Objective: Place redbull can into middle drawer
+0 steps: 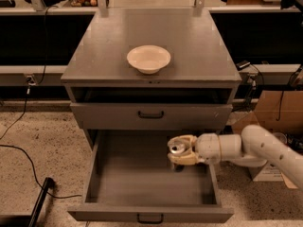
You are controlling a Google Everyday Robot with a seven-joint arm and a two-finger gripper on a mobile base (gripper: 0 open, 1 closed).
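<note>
The redbull can [177, 149] shows mostly its silver top; its body is largely hidden by the cream fingers [185, 159]. My gripper [182, 151] is shut on the can and holds it upright over the right part of the open middle drawer [142, 178], just below the closed drawer front above. The arm reaches in from the right. The middle drawer is pulled far out, and its front with a small black handle [150, 217] is at the bottom. I cannot tell whether the can touches the drawer floor.
A cream-white bowl [148, 58] sits on the grey cabinet top [199, 46]. The upper drawer front [151, 114] is closed. A cardboard box [277, 109] stands at the right. Black cables [28, 162] lie on the speckled floor at the left.
</note>
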